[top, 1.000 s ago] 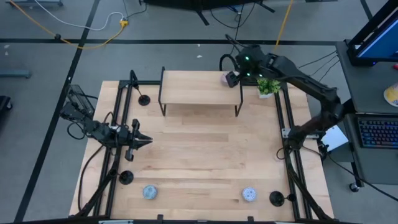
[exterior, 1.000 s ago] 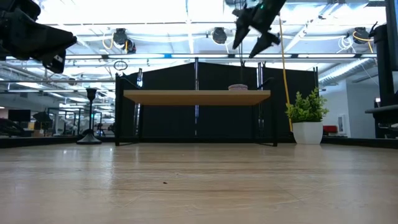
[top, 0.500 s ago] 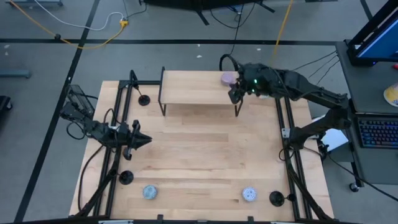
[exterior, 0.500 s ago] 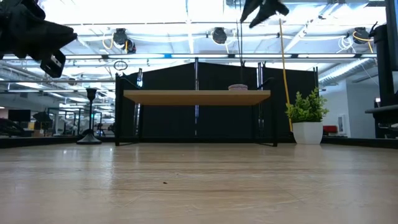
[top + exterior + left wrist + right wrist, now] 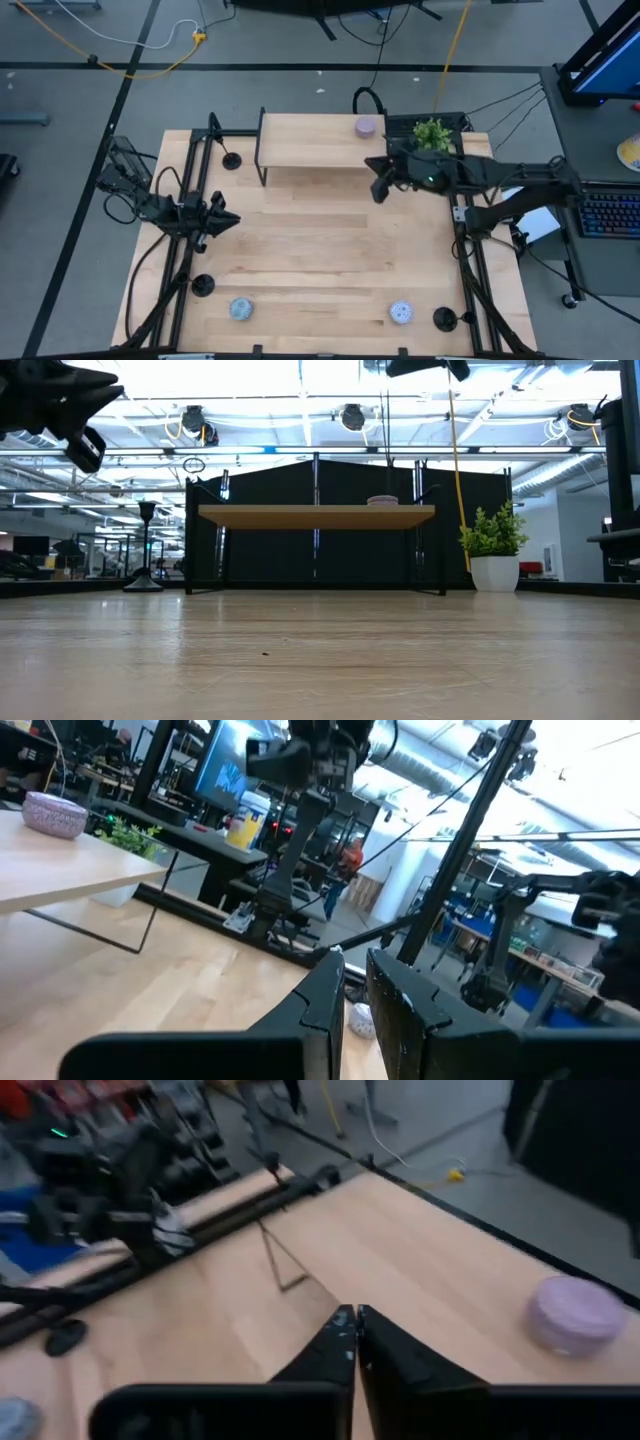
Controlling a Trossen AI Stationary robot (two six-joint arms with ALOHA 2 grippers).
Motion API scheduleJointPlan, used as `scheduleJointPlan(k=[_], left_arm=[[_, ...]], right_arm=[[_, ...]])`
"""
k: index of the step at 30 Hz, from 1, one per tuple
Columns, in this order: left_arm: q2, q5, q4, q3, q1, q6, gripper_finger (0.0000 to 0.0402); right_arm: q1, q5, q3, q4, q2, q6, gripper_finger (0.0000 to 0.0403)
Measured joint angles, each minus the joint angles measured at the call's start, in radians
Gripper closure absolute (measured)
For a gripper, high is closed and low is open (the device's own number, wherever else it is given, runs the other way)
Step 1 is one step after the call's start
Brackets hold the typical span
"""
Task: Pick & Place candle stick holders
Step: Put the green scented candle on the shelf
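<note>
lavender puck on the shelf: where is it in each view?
High view: lavender puck on the raised shelf, near its right end.
Low view: on the shelf top, right of centre.
Left wrist view: far corner, on the shelf.
Right wrist view: on the shelf, beyond the right claw.
Shared landmark: the shelf itself.

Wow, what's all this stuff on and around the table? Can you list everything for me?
candle stick holders: three, black; one far left beside the shelf, one near left, one near right corner
pucks: three; lavender on the shelf, two pale ones near the front edge
shelf: one, light wood on black legs, far middle of the table
potted plant: one, green in a white pot, far right
table: one, light wood
left gripper: dark, shut, empty, above the left edge
right gripper: dark, shut, empty, in front of the shelf's right end
</note>
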Motion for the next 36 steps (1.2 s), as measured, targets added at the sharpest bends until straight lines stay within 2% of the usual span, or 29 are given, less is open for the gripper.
scheduleJointPlan(k=[8, 14, 23, 26, 31, 36], left_arm=[[0.000, 0.000, 0.029, 0.000, 0.000, -0.036, 0.0350], [0.000, -0.025, 0.026, 0.000, 0.000, -0.076, 0.0350], [0.000, -0.061, 0.067, 0.000, 0.000, -0.087, 0.0350], [0.015, -0.063, 0.085, 0.012, 0.000, -0.088, 0.0350], [0.137, -0.084, 0.049, 0.112, 0.000, -0.074, 0.0350], [0.359, -0.094, -0.083, 0.294, 0.000, -0.081, 0.0350]], right_arm=[[0.081, -0.002, -0.342, 0.382, -0.199, 0.011, 0.0399], [0.138, -0.002, -0.538, 0.614, -0.302, 0.012, 0.0402], [0.217, 0.001, -0.724, 0.775, -0.394, 0.011, 0.0402], [0.239, 0.046, -0.777, 0.808, -0.418, 0.011, 0.0402], [0.269, 0.124, -0.862, 0.838, -0.473, 0.011, 0.0402], [0.286, 0.125, -0.984, 1.016, -0.539, -0.004, 0.0402]])
